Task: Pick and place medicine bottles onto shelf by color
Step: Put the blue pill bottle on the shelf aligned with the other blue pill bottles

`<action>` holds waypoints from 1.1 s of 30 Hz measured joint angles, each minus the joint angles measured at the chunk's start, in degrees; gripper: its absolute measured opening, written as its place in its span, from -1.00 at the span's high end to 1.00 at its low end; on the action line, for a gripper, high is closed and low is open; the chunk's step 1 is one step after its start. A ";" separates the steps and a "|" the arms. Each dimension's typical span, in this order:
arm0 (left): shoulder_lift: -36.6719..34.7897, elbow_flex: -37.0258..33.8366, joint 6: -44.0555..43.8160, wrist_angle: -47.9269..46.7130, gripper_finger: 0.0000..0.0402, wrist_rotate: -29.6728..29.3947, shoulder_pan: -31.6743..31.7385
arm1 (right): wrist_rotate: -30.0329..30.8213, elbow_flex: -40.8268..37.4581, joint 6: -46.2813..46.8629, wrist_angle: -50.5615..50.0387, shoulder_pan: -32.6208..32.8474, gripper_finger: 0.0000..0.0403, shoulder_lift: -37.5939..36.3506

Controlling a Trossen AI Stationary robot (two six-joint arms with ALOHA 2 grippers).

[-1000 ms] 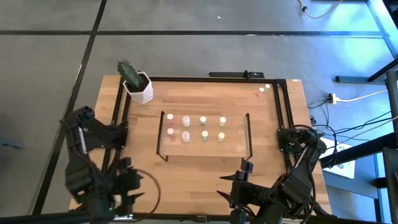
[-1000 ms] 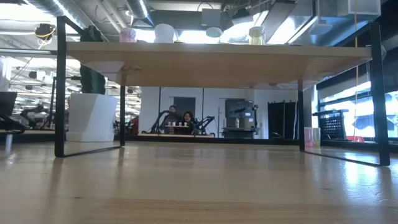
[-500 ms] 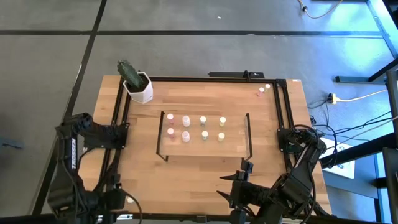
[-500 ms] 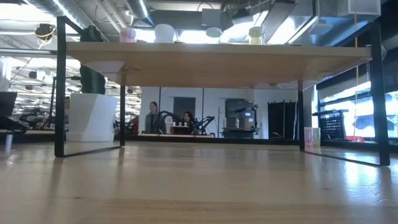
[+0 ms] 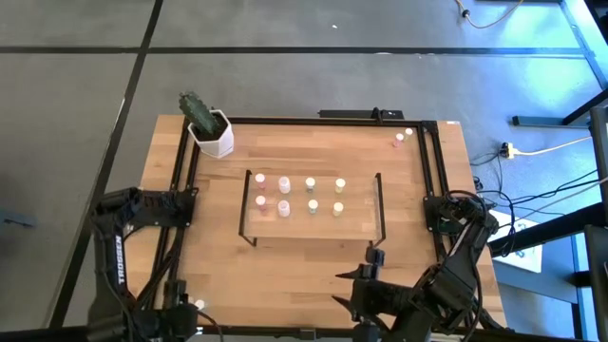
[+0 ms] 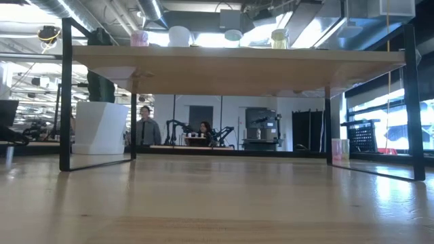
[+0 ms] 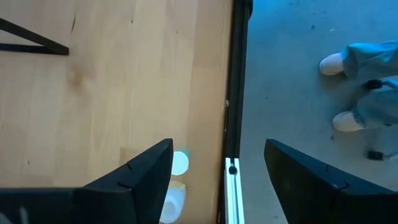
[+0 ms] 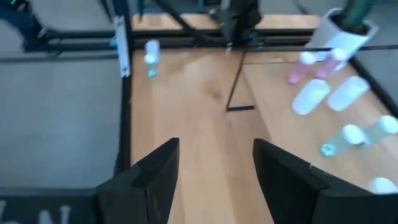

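While the low view is showing a person (image 6: 145,126) beyond the shelf (image 6: 237,64), the high view is showing eight medicine bottles (image 5: 311,183) sitting on it. Both the left end effector (image 7: 217,171) and right end effector (image 8: 214,168) are hanging with fingers apart, gripping nothing.

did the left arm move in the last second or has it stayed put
Yes. In the high view the left arm has pulled back toward the table's near-left corner, farther from the shelf, which has not shifted. Its left gripper is open.
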 joint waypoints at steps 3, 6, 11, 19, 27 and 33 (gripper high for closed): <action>0.33 -1.12 -1.06 0.25 -0.23 0.04 0.00 | -3.18 0.00 -1.67 0.94 0.00 -0.03 0.00; 0.31 -3.59 -3.20 0.65 -0.23 0.95 0.04 | -5.07 0.00 -4.16 2.47 0.00 -0.03 0.00; 0.31 -8.33 -4.59 4.88 -0.23 1.64 -0.11 | -8.38 0.00 -9.97 5.99 0.11 -0.03 0.00; 0.31 -16.07 -6.96 10.55 -0.23 2.72 -0.07 | -14.95 0.00 -16.57 9.52 0.13 -0.03 0.00; 0.31 -21.61 -8.71 14.40 -0.23 5.46 -0.07 | -14.91 0.00 -17.15 9.90 0.11 -0.03 0.00; 0.29 -23.91 -8.96 15.05 -0.23 5.71 -0.06 | -14.89 0.00 -17.15 9.88 0.11 -0.03 0.00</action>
